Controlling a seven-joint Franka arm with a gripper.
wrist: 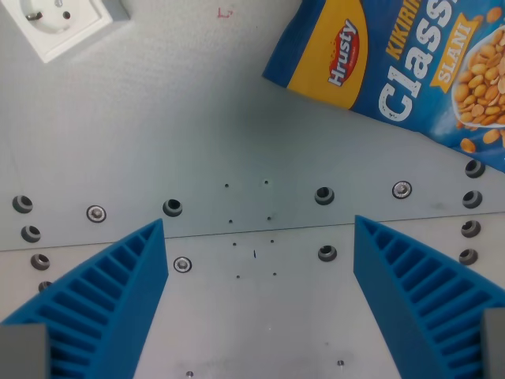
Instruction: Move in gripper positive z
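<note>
We see our pincer (259, 237) spread wide and gripping nothing, hanging over the bare metal surface (237, 142). With no object to carry, only the pincer itself matters here. The peanut bag (402, 71) lies far right, the socket (63, 20) far left, both well apart.

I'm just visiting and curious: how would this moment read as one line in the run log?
pincer: open, holding nothing | below: bare metal table | peanut bag: wrist view's upper right | white socket: upper left
</note>
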